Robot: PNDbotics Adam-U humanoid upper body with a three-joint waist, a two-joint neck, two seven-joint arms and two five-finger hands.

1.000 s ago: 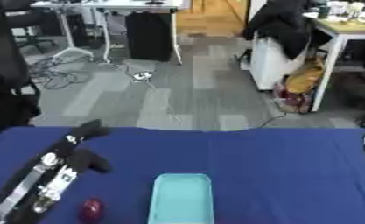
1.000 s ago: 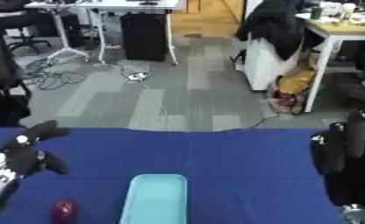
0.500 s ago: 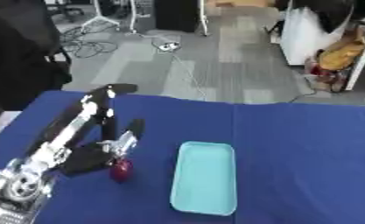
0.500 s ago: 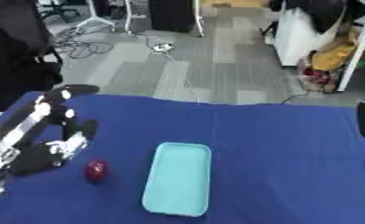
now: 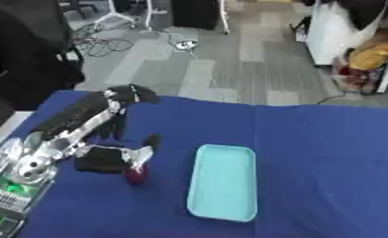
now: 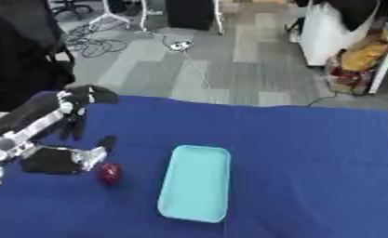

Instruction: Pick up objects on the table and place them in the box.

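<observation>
A blue table [image 5: 319,153] filled the near half of the scene, with grey office floor beyond it. On the cloth lay a long, shallow, light-teal box [image 5: 223,181], its long side running near to far, roughly in the middle of the table. To the left of the box, well apart from it, sat a small dark-red round object [image 6: 109,173]. The left hand [image 5: 111,159] came in from the left edge and hung well above the table, to the left of the red object; the thumb and fingers [image 5: 145,149] stood apart and relaxed, reaching over the object without closing round it. They did not touch it. The right hand showed only at the right edge of the right eye view.
</observation>
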